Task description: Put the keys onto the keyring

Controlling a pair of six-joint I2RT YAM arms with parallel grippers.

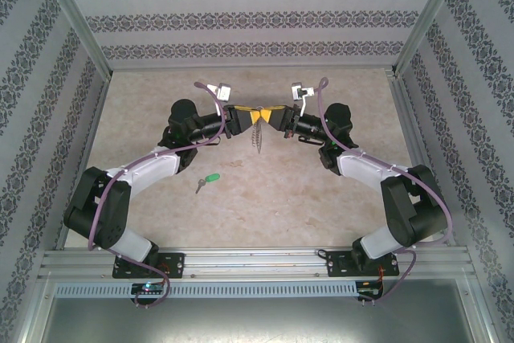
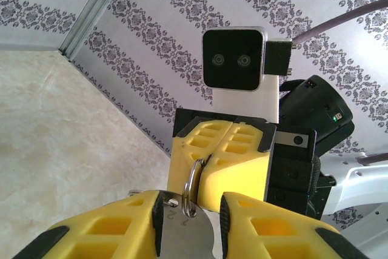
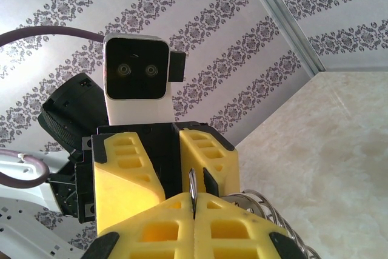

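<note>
Keyring [image 1: 257, 132], grey metal loop w/ flat metal tag and coiled spring, hangs above desk [image 1: 337, 198], left claw [image 1: 247, 116] and right claw [image 1: 268, 116] both clamped on it. Small silver key w/ green plastic head [image 1: 207, 180] lies on desk, well apart. Step: ring held; next prob. needs one claw freed to fetch key.

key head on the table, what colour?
Bright green. The key head shows best in the top external view.

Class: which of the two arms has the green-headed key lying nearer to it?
The left arm: the key lies on the table beside its forearm, far across from the right arm.
</note>
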